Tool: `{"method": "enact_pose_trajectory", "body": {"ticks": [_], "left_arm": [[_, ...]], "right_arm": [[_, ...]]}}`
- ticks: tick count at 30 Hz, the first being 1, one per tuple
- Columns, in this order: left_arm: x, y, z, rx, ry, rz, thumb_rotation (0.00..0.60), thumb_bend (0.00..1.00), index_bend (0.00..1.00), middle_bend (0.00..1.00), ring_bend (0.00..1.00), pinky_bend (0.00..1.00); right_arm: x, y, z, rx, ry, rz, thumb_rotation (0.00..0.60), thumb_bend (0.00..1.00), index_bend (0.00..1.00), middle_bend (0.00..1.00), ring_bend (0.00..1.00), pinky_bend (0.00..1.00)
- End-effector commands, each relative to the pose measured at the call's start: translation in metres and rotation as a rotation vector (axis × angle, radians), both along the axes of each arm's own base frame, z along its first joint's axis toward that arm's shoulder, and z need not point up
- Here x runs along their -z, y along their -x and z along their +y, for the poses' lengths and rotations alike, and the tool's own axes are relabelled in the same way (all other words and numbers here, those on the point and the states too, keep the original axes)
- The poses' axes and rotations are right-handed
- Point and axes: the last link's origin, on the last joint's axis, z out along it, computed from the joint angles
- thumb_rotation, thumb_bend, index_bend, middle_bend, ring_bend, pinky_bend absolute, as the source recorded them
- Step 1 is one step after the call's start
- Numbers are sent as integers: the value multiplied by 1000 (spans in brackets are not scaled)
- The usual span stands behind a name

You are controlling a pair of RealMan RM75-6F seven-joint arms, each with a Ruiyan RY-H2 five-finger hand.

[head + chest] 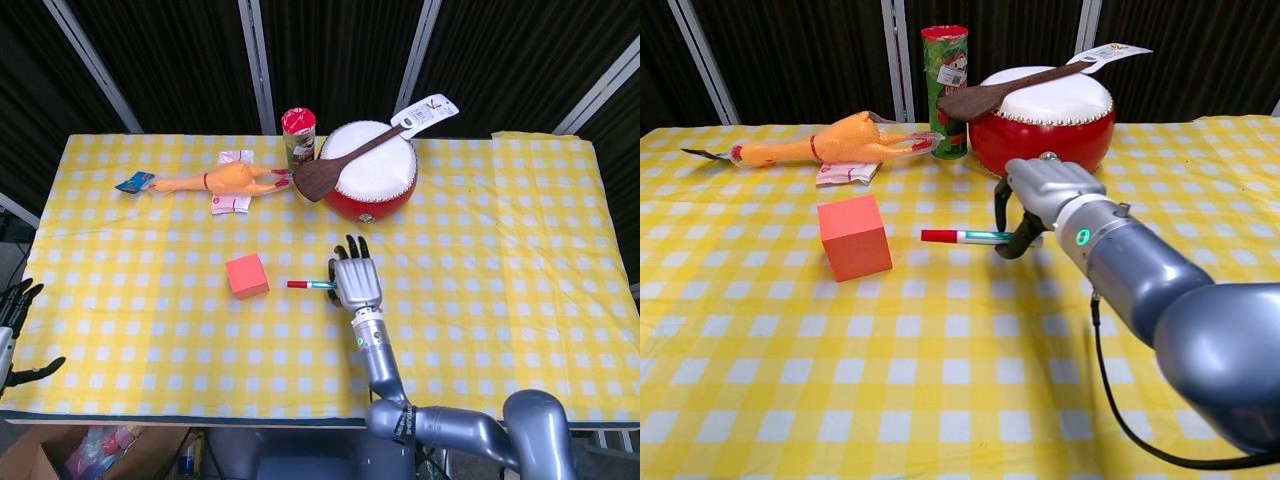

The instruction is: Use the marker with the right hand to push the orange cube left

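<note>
One right hand (1040, 195) gripping a marker (965, 237), red cap pointing left.
Marker tip is hovering apart from the orange cube (853, 237), which is sitting on the checked tablecloth (940, 380); left hand (15, 335) is hanging open at the table's edge.

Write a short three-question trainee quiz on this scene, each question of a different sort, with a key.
1. True or false: the marker tip touches the cube.
2. Which robot hand holds the marker: (a) left (b) right?
3. Fill in: the wooden spatula rests on the ____.

Key: 1. False, a gap shows between the tip and the cube. 2. b. 3. drum.
</note>
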Motion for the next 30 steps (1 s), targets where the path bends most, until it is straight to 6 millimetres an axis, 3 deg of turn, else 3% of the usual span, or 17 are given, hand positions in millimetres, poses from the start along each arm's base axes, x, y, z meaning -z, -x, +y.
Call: {"method": "enact_pose_trajectory", "body": {"ticks": [1,14,23,26,30], "left_arm": [[1,-1,0,3,0,4,600,0,0,0,0,0],[5,-3,2,17,5,25,600,0,0,0,0,0],[9,-5,4,20,11,33,600,0,0,0,0,0],[10,-5,5,21,13,36,600,0,0,0,0,0],[11,-6,6,21,15,38,600,0,0,0,0,0]], "right_arm": [[-23,26,4,10,19,28,600,586,696,253,15,32],[-100,109,-4,29,65,157,600,586,695,253,14,32],[-114,160,-7,120,60,196,600,585,690,253,14,31],[-113,166,-6,133,57,194,600,586,632,253,14,30],[-112,170,-4,144,46,199,600,585,430,195,0,29]]}}
